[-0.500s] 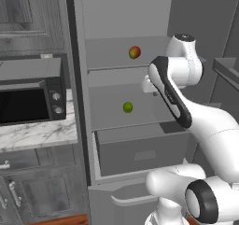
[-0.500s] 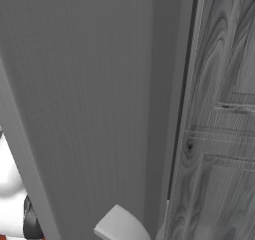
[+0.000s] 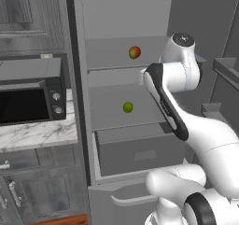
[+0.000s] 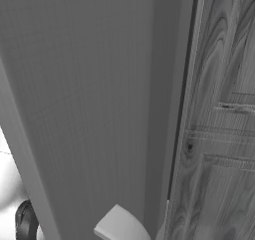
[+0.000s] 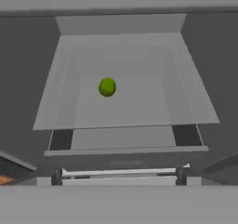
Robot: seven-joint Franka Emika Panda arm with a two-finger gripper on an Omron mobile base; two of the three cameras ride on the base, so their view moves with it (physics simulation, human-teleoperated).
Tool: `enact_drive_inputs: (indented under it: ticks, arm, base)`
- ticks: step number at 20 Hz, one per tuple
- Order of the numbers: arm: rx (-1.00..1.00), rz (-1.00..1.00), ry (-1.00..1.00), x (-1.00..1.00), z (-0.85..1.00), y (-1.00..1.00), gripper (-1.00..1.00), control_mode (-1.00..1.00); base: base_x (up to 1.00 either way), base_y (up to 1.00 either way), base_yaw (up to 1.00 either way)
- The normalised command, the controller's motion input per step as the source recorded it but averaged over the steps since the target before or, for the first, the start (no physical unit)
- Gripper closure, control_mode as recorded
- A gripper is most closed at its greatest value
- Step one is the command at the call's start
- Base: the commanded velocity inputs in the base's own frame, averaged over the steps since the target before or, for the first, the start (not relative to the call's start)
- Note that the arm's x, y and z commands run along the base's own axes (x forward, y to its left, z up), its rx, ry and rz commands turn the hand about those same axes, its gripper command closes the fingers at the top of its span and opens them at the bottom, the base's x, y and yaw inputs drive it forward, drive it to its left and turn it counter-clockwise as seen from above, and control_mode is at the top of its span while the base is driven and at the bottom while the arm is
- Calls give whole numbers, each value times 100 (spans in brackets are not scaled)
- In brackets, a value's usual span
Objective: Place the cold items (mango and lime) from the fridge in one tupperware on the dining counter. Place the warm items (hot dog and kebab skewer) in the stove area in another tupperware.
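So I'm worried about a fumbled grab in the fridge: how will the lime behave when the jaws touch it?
The lime is a small round ball lying loose on a flat, smooth shelf, so a nudge would probably send it rolling. It looks firm and light, unlikely to squash. With nothing beside it to stop it, an off-centre pinch may squirt it away.

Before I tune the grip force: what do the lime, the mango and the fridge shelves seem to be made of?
Lime: looks like fruit with a smooth, matte green rind, evenly coloured, no shine.
Mango: fruit skin, red blending into green-yellow, smooth and dull.
Fridge shelves: flat pale grey panels, see-through and untextured; probably glass or clear plastic, but the rendering leaves that open.
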Motion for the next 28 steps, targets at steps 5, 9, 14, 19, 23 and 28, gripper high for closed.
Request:
enact_drive_inputs:
  ticks: [5,9,14,19,23,28]
  arm:
    - [0,-31,-30,0,86,0,-100,-100]
    - [12,-24,-18,0,84,0,-100,-100]
    - [20,5,-2,8,5,-35,-100,-100]
    - [6,12,-2,53,3,-7,-100,-100]
    - [-14,13,10,42,11,10,-100,-100]
    - [-16,6,13,46,13,31,-100,-100]
  base:
    - [0,0,0]
    - [0,0,0]
    - [0,0,0]
    - [0,0,0]
    - [0,0,0]
    - [0,0,0]
